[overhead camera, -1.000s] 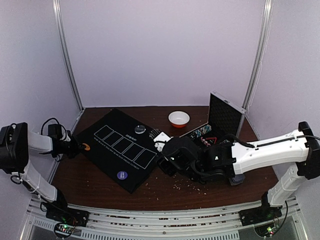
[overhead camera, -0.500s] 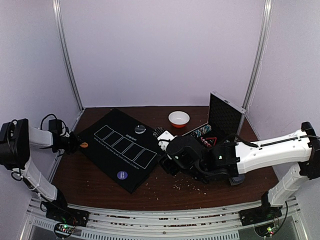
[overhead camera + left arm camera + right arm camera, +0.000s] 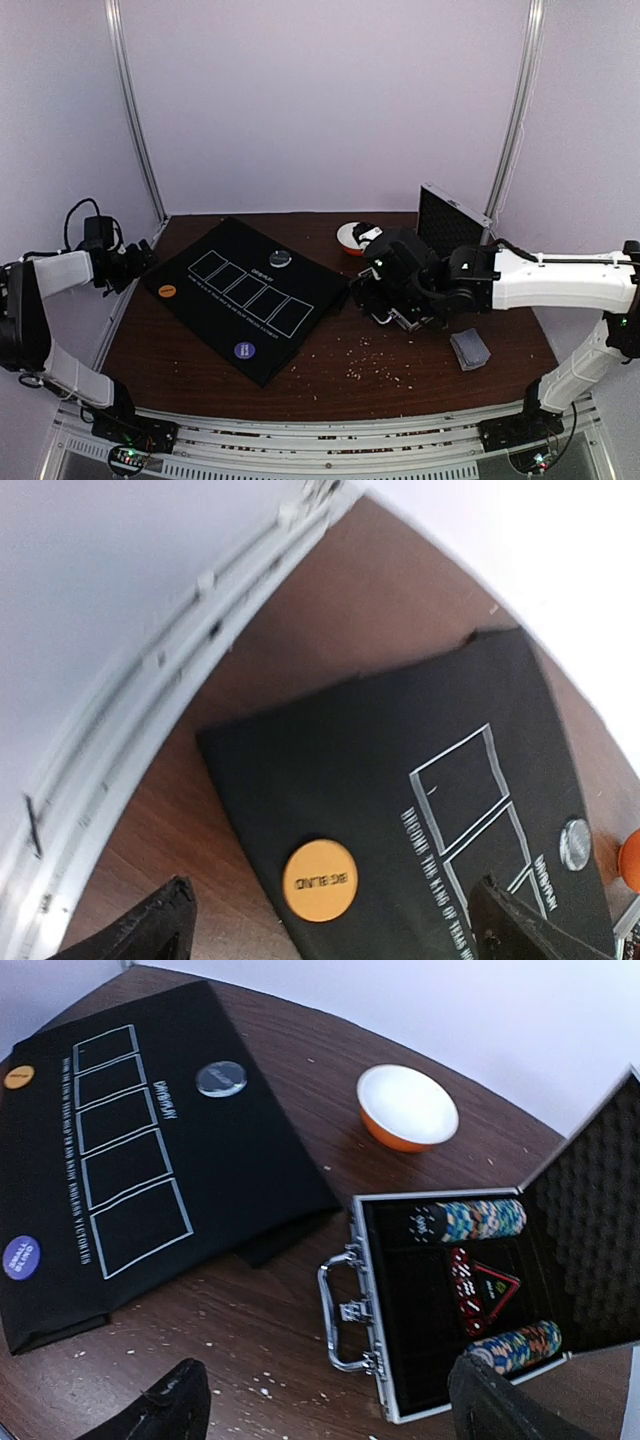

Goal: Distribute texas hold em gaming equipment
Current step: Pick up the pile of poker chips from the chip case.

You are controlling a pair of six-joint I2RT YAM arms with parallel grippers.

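Black white-lined mat point(image 3: 260, 1150), orange disc point(image 3: 319, 880), purple disc point(image 3: 21, 1257)

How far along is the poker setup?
Done: the orange disc, purple disc and grey disc lie on the black mat, and the card deck sits on the table. In hand: nothing; the left hand and right hand are both open. Left: the chips are in the case, and no cards lie on the mat.

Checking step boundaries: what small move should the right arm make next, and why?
Probably move the right gripper over the upper chip row in the open case. Its jaws stand apart and empty near the case's handle side, and the mat carries only an orange disc, a grey disc and a purple disc, no chips.
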